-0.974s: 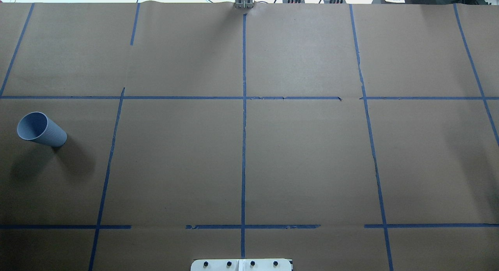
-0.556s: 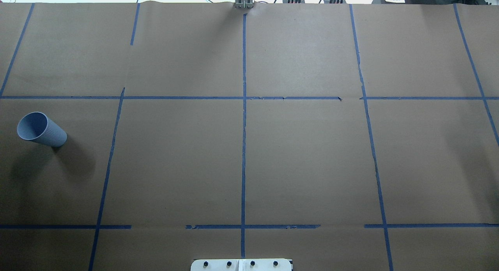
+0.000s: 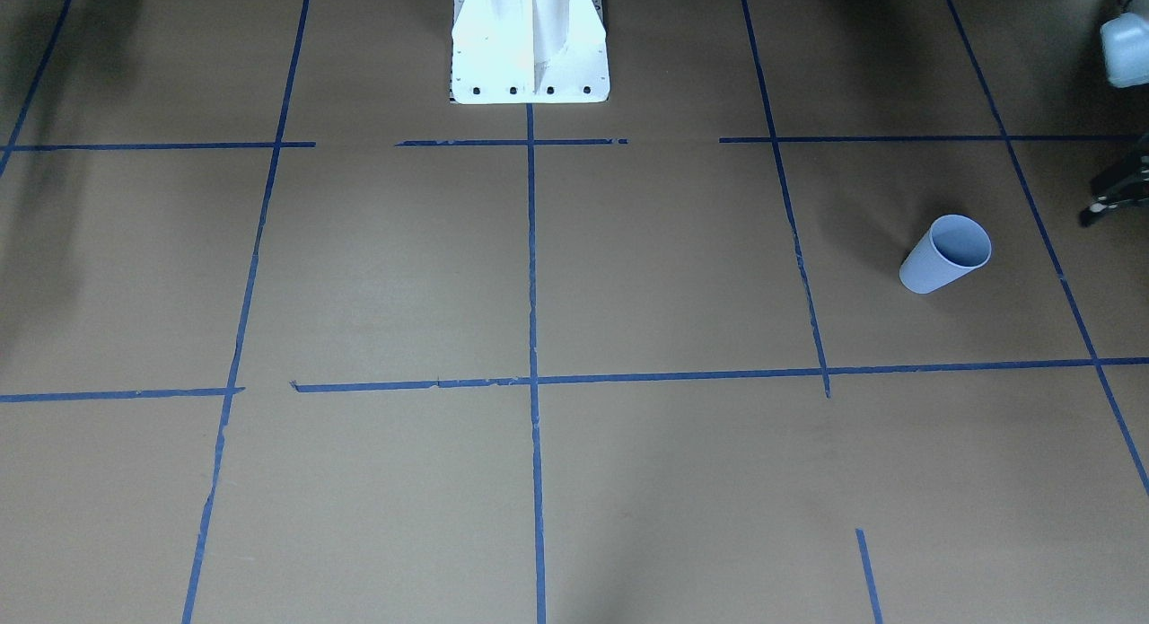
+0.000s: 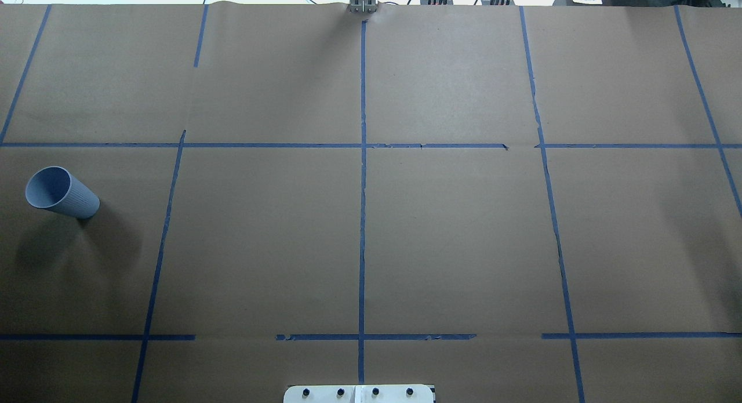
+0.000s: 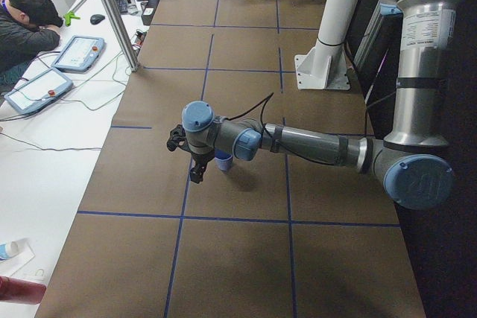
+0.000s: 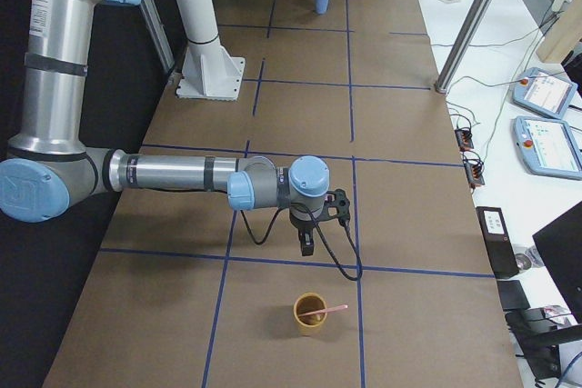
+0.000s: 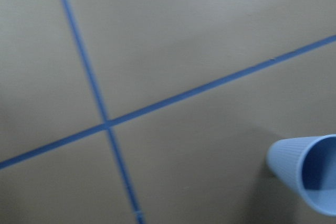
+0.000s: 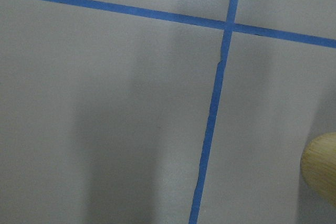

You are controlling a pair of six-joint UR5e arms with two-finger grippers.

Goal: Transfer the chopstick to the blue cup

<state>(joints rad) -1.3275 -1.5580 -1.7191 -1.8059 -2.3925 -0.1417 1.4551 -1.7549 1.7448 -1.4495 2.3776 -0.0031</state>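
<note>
The blue cup (image 4: 61,193) stands upright on the brown table at the robot's far left, and also shows in the front view (image 3: 947,254) and the left wrist view (image 7: 307,179). The pale pink chopstick (image 6: 326,310) leans in a tan cup (image 6: 310,313) at the table's right end; that cup's edge shows in the right wrist view (image 8: 321,169). My left gripper (image 5: 195,171) hangs just beside the blue cup, and part of it shows in the front view (image 3: 1113,197). My right gripper (image 6: 307,243) hovers a little short of the tan cup. I cannot tell whether either is open or shut.
The white robot base (image 3: 530,49) stands at the table's middle near edge. Blue tape lines (image 4: 362,217) divide the brown paper. A metal post (image 5: 112,13) stands at the far edge. An operator (image 5: 26,27) sits at a white desk with tablets.
</note>
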